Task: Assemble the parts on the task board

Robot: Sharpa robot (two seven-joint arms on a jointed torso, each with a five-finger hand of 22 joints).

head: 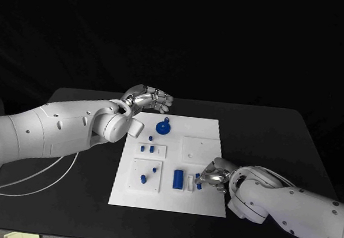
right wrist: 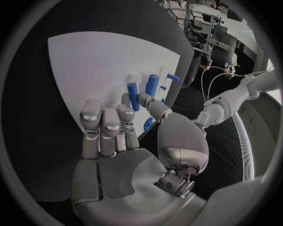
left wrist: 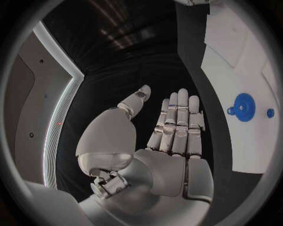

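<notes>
The white task board (head: 212,129) lies in the middle of the black table. On it are a round blue part (head: 163,128) (left wrist: 242,107), small blue pegs (head: 147,148), a blue cylinder (head: 178,178) (right wrist: 152,84) and a white rectangular holder (head: 190,182). My left hand (head: 147,100) (left wrist: 171,136) hovers at the board's far left corner with straight fingers and holds nothing. My right hand (head: 214,176) (right wrist: 127,141) is over the board's near right part, its fingers curled. Its thumb and a finger are against a blue bar (head: 198,186) (right wrist: 133,92). I cannot tell whether it grips the bar.
Two raised white square plates (head: 146,175) (head: 198,150) sit on the board. Bare black table (head: 270,142) surrounds the board on all sides. A white cable (head: 39,182) trails from my left arm over the table's near left.
</notes>
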